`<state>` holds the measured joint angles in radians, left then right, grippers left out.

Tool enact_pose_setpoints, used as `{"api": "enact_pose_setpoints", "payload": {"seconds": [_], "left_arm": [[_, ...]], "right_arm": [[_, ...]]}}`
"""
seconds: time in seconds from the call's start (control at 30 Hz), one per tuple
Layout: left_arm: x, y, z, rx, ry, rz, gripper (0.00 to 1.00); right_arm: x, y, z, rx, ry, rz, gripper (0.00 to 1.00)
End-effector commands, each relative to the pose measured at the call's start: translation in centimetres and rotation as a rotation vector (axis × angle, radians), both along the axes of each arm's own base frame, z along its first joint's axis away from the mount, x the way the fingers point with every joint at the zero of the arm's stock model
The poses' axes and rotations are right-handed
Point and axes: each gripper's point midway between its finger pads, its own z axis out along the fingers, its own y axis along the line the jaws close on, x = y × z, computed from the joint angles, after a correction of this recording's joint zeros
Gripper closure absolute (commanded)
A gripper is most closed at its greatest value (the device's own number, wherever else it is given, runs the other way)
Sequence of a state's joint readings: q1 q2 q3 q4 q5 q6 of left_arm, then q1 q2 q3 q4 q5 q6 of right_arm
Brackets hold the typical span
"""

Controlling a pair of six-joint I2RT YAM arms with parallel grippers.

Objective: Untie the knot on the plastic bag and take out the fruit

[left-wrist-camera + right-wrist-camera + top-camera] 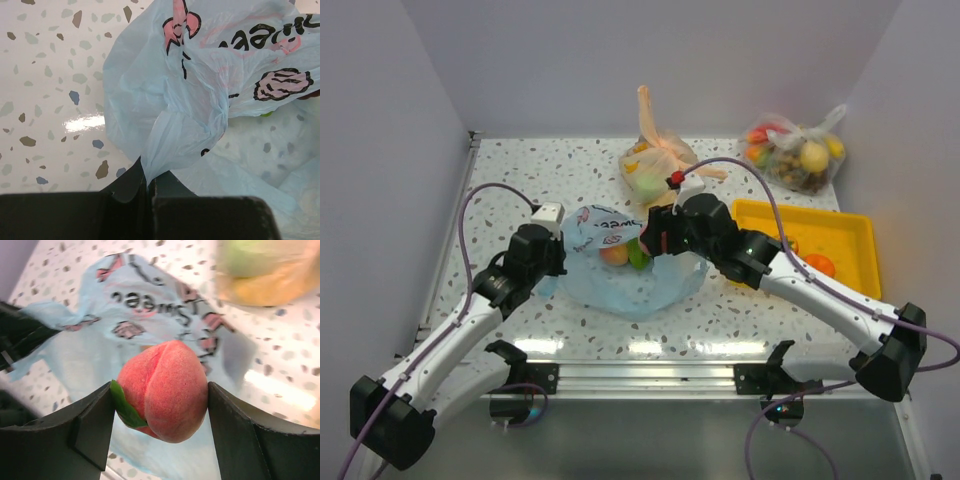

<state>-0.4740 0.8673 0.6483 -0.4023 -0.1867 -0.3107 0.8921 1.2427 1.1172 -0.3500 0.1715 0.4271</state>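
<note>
Restraint: the left gripper is clamped tight on a pleat of the plastic bag, anchoring the thin, crinkled, translucent blue film at table centre. Over the bag, the right gripper holds a fuzzy, cleft pink peach between wide-set jaws. At 3 o'clock from the bag, the yellow tray is the probable deposit point.

The speckled table carries an orange bag far centre, a clear bag far right, and a yellow tray just nearer.
</note>
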Motion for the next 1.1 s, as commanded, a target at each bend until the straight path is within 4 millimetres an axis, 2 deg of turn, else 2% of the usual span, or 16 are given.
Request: {"api": "enact_pose_setpoints", "payload": {"seconds": [0.0,0.07,0.1,0.17,0.2,0.3,0.37,0.4,0.5,0.57,0.7,0.73,0.83,0.87,1.0,1.07], "left_arm": [[1.2,0.3,1.2,-0.003,-0.066,0.007,1.00],[1.3,0.4,1.2,-0.009,-0.063,0.008,1.00],[1.3,0.3,1.1,-0.012,-0.060,0.005,1.00],[1.3,0.3,1.1,-0.020,-0.056,-0.002,1.00],[1.3,0.2,1.2,-0.023,-0.059,-0.006,1.00],[1.3,0.2,1.3,-0.031,-0.061,-0.008,1.00],[1.3,0.3,1.4,-0.037,-0.065,-0.008,1.00],[1.3,0.3,1.5,-0.040,-0.069,-0.007,1.00],[1.4,0.4,1.8,-0.051,-0.079,-0.009,1.00],[1.4,0.4,1.9,-0.058,-0.082,-0.011,1.00],[1.5,0.4,1.9,-0.067,-0.082,-0.017,1.00],[1.5,0.4,2.0,-0.070,-0.084,-0.019,1.00],[1.5,0.4,1.9,-0.078,-0.082,-0.023,1.00],[1.5,0.4,2.0,-0.079,-0.083,-0.025,1.00],[1.7,0.5,2.0,-0.094,-0.085,-0.025,1.00],[1.7,0.4,2.1,-0.101,-0.085,-0.032,1.00]], "right_arm": [[3.5,-7.0,1.5,-0.103,-0.057,-0.218,1.00],[4.5,-9.4,1.8,-0.109,-0.071,-0.297,1.00],[5.6,-11.7,2.6,-0.116,-0.100,-0.378,1.00],[6.5,-14.4,2.6,-0.125,-0.108,-0.468,1.00],[7.4,-16.9,2.6,-0.131,-0.106,-0.548,1.00],[8.7,-22.2,1.3,-0.175,-0.067,-0.717,1.00],[9.4,-23.6,-0.6,-0.173,-0.004,-0.749,1.00],[10.1,-25.3,-1.1,-0.149,0.013,-0.805,1.00],[11.7,-27.6,-4.3,-0.091,0.099,-0.881,1.00],[12.6,-28.0,-7.0,-0.064,0.162,-0.893,0.97],[14.3,-29.3,-10.0,-0.077,0.230,-0.952,0.89],[14.5,-29.4,-10.4,-0.084,0.244,-0.958,0.84],[14.5,-29.4,-11.6,-0.093,0.274,-0.967,0.40],[14.4,-29.5,-11.5,-0.095,0.273,-0.967,0.05],[13.7,-29.4,-10.4,-0.133,0.254,-0.920,0.01],[13.5,-28.7,-8.9,-0.152,0.211,-0.869,0.01]]}}
